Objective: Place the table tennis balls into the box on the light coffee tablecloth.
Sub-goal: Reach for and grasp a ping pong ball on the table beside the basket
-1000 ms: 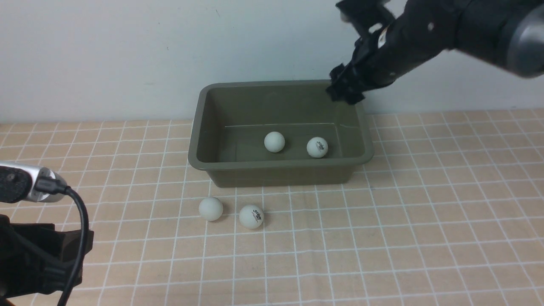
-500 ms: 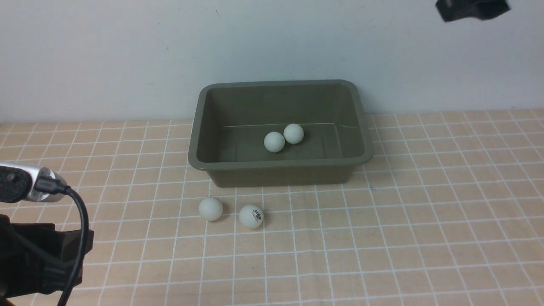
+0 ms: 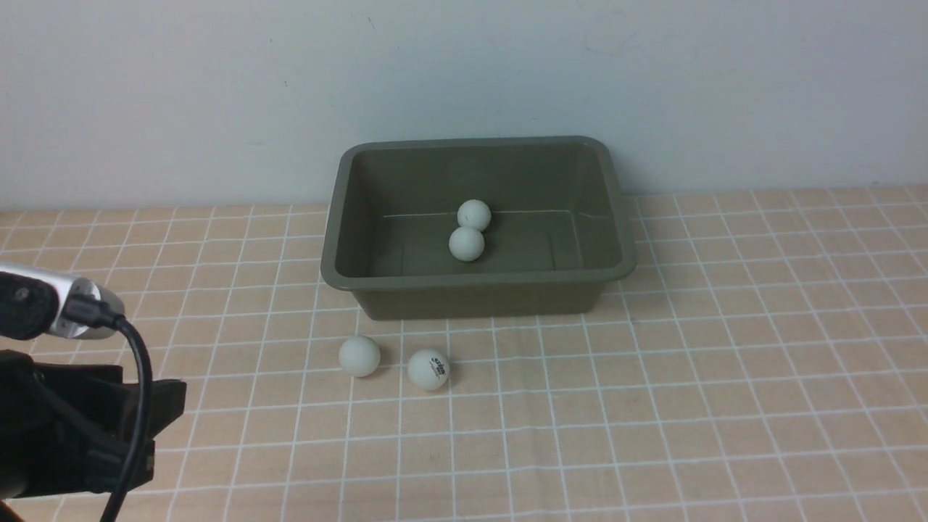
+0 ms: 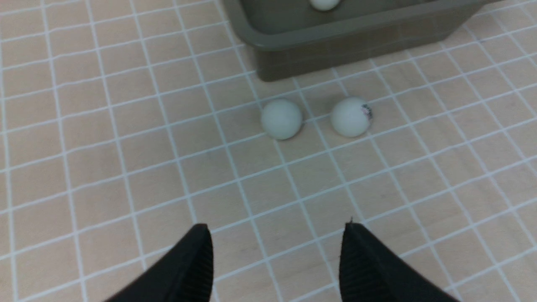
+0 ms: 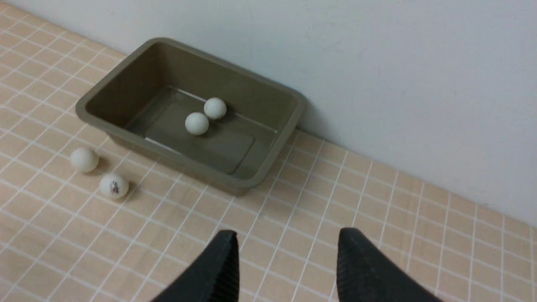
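1. The front view shows nothing of the right arm. The left arm (image 3: 65, 428) is cut off at the lower left corner, and its fingers show there in part, below a silver camera (image 3: 51, 312) and behind a black cable (image 3: 138, 406).
2. In the wrist view the left fingers (image 4: 191, 268) are black and tapered with ribbed inner faces. They are spread wide with nothing between them, over bare cloth (image 4: 105, 126).
3. The right fingers (image 5: 216, 272) are of the same make, also spread and empty, and well apart from the box (image 5: 247, 182).
4. The box is olive plastic, rectangular and lidless, with rounded corners, a flared rim and sloping walls. It stands on the cloth against a pale wall (image 3: 217, 94). The left wrist view cuts off all but its near wall and rim.
5. Two matte white balls lie mid-floor in the box, the near ball (image 3: 466, 243) in front of the far ball (image 3: 474, 214). Whether they touch is unclear.
6. Two more rest on the cloth just before the box's left half, the plain ball (image 3: 359, 356) and the logo ball (image 3: 428, 370), slightly apart. The dark print is too small to read.
7. The cloth is peach-tan with a grid of thin white lines.
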Robot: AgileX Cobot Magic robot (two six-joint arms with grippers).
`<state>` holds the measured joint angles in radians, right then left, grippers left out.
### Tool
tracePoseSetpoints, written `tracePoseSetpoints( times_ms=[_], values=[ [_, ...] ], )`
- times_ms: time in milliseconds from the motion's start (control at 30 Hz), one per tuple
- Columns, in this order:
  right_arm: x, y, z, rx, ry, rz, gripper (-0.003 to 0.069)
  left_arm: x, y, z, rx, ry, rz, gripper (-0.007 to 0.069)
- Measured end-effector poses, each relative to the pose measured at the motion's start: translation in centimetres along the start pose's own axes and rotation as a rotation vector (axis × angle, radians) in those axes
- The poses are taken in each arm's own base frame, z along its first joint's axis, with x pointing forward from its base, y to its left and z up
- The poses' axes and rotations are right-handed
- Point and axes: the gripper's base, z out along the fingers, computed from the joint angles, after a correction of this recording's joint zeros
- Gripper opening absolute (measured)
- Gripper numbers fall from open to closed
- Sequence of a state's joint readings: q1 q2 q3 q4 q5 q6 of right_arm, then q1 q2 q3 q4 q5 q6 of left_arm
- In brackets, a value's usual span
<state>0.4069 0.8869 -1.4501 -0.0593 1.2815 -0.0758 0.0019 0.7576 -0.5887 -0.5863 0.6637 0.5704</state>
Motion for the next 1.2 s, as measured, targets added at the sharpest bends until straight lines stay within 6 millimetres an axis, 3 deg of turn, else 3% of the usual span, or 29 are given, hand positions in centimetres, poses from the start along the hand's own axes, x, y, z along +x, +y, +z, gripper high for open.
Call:
tracePoseSetpoints(
  times_ms=[200,300,433,567,733,933,1200],
  values=[
    [4.7,1.0,0.8,-0.054,0.096,0.016,0.0306,-4.0,-0.5,0.4,0.118,0.093,0.014,0.0311],
    [5.7,1.2,1.3,-0.067,0.128,0.020,0.0306,-5.5,-0.1,1.4,0.142,0.156,0.026,0.0289],
    [6.8,1.4,2.3,-0.071,0.174,0.017,0.0306,-8.1,1.5,4.2,0.139,0.301,0.044,0.0236],
    [6.8,1.4,2.4,-0.071,0.173,0.017,0.0306,-9.3,2.8,7.4,0.140,0.408,-0.035,0.0204],
    [6.4,1.4,2.4,-0.068,0.130,0.019,0.0306,-8.7,3.6,10.9,0.206,0.521,-0.117,0.0193],
    [5.9,1.3,2.5,-0.063,0.076,0.014,0.0306,-7.6,2.9,14.2,0.308,0.571,-0.026,0.0200],
    [5.8,1.3,2.5,-0.062,0.057,0.001,0.0306,-6.6,2.3,18.7,0.191,0.563,0.019,0.0305]
  ],
)
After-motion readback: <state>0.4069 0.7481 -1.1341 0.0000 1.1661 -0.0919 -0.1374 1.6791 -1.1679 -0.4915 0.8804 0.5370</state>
